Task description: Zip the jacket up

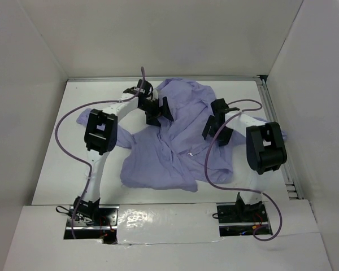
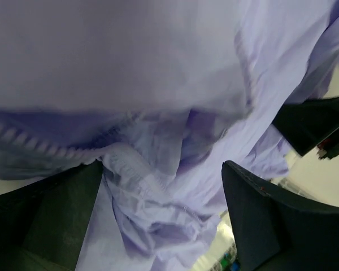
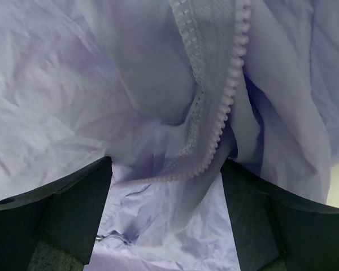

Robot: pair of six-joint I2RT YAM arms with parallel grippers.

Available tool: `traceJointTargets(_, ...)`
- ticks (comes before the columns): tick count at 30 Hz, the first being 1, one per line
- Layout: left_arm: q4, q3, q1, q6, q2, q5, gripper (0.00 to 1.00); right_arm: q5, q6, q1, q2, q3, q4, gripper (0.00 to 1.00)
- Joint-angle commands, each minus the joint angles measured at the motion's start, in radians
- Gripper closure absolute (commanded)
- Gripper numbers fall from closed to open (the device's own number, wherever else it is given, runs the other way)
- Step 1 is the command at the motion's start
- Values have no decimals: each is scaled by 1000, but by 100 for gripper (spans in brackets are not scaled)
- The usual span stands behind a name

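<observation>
The lavender jacket (image 1: 175, 141) lies crumpled across the middle of the white table. My left gripper (image 1: 158, 113) is over its upper left part, jaws open, with folds of fabric (image 2: 158, 186) between the fingers. My right gripper (image 1: 217, 131) is over its right side, jaws open, above a lavender zipper tape with teeth (image 3: 220, 113) that curves between the fingers. A small metal piece (image 3: 99, 238) shows by the left finger. The left wrist view also shows a zipper edge (image 2: 39, 149).
White walls enclose the table (image 1: 73, 169) on three sides. A metal rail (image 1: 277, 141) runs along the right edge. Purple cables (image 1: 68, 141) loop beside both arms. The other gripper (image 2: 322, 127) shows at the right of the left wrist view.
</observation>
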Motion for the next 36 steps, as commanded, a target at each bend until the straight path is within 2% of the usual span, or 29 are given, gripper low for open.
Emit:
traceJointTargets(1, -10, 172, 56, 6, 109, -7, 1, -58, -52, -33, 57, 91, 92, 17)
traceJointTargets(6, 95, 285, 124, -2, 197, 21, 1, -72, -125, -60, 130, 235, 114, 16)
traceJointTargets(10, 222, 375, 154, -22, 246, 114, 1, -76, -182, -80, 144, 310, 157, 15)
traceJointTargets(13, 284, 438, 158, 6, 226, 151, 1, -49, -205, -88, 124, 350, 114, 15)
traceJointTargets(15, 284, 415, 155, 30, 172, 150, 1, -29, -220, -61, 46, 299, 125, 15)
traceJointTargets(18, 296, 218, 145, 96, -10, 127, 1, -4, -205, 5, -53, 225, 112, 15)
traceJointTargets(19, 303, 154, 145, 110, -120, 121, 1, -15, -205, 22, -93, 204, 115, 14)
traceJointTargets(20, 309, 24, 139, 119, -174, 116, 1, -65, -210, 60, -112, 173, 125, 15)
traceJointTargets(23, 315, -233, 135, 139, -456, 72, 1, -211, -260, 137, -202, 29, 174, 17)
traceJointTargets(24, 324, -378, 132, 136, -514, 63, 1, -220, -266, 160, -221, 4, 177, 18)
traceJointTargets(27, 361, -580, 125, 101, -723, 72, 1, -205, -279, 269, -259, -68, 154, 18)
traceJointTargets(28, 373, -690, 110, 101, -768, 87, 1, -204, -274, 294, -273, -82, 143, 18)
traceJointTargets(31, 384, -847, 73, 52, -897, 58, 1, -243, -214, 369, -303, -174, 152, 19)
traceJointTargets(34, 384, -937, 66, 26, -980, 76, 1, -294, -161, 432, -313, -275, 223, 20)
traceJointTargets(36, 373, -968, 64, 11, -1035, 55, 1, -239, -138, 513, -308, -295, 224, 20)
